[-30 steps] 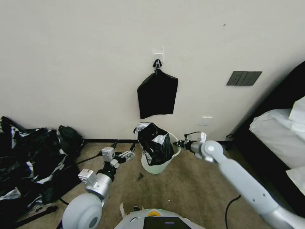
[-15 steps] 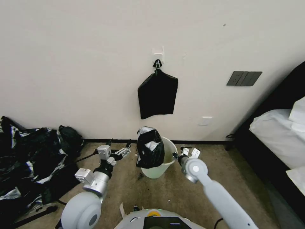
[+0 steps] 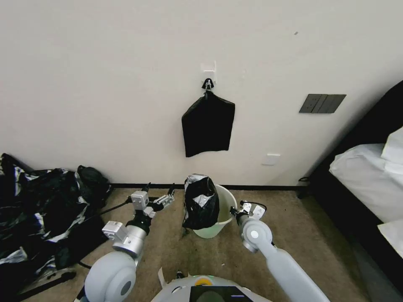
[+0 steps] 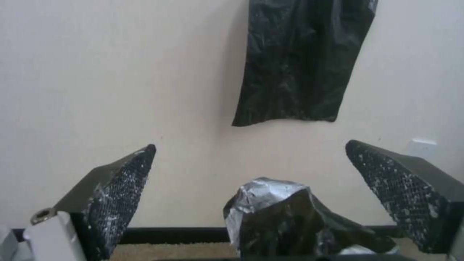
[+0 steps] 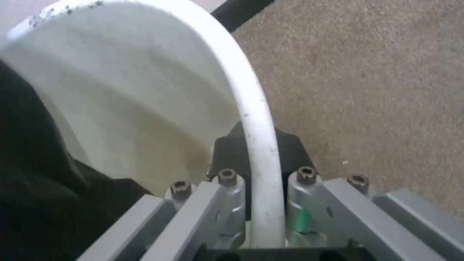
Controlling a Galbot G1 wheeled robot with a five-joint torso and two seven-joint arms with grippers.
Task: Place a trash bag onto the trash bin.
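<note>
From the head camera, the trash bin [image 3: 218, 218] stands on the carpet [image 3: 294, 235] close to the wall [image 3: 105, 84], tilted a little. The trash bag [image 3: 201, 203] drapes over the bin's left rim and bunches up above it. The left gripper [image 3: 158, 191] is held out beside the bag, apart from it, with its arm bent up from the shoulder. The right gripper [image 3: 233, 211] is at the bin's right rim, its arm reaching forward and inward. A flat black bundle [image 3: 208, 124] hangs from a wall hook [image 3: 208, 84].

At the left wrist, the two fingers [image 4: 116, 195] are spread wide with nothing between them; the bag's crumpled silvery top [image 4: 280, 214] lies beyond.

At the right wrist, the jaws are clamped on the bin's rolled rim [image 5: 259, 145], which runs between the dark pads [image 5: 227, 152].
</note>
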